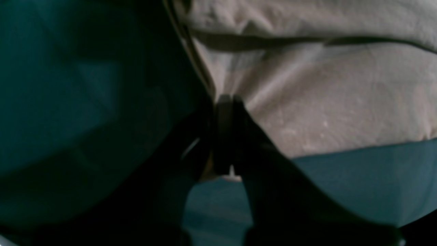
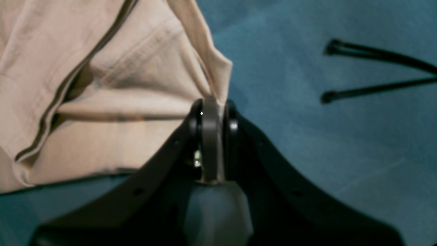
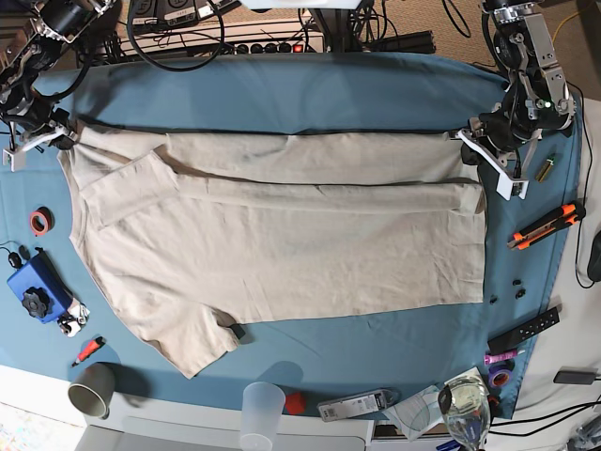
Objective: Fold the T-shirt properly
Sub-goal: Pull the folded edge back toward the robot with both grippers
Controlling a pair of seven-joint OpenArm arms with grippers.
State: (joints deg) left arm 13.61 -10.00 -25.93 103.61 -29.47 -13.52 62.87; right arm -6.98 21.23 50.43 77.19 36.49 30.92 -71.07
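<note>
The beige T-shirt (image 3: 282, 244) lies spread across the blue table cloth (image 3: 310, 94), with its far long edge folded over in a band. At the right of the base view my left gripper (image 3: 472, 141) is shut on the shirt's far corner. In the left wrist view the fabric (image 1: 324, 102) runs into the left gripper (image 1: 225, 102), whose jaws are pressed together. At the far left my right gripper (image 3: 64, 139) is shut on the shirt's other far corner. The right wrist view shows a lifted fold of the cloth (image 2: 119, 85) pinched in the right gripper (image 2: 214, 102).
A red tape ring (image 3: 39, 222), a blue box (image 3: 36, 287) and a grey cup (image 3: 91, 388) sit at the left edge. A clear cup (image 3: 263, 406) and a glass (image 3: 467, 413) stand at the front. An orange cutter (image 3: 547, 225) and a black remote (image 3: 524, 331) lie at the right. Black ties (image 2: 375, 71) lie beside the right gripper.
</note>
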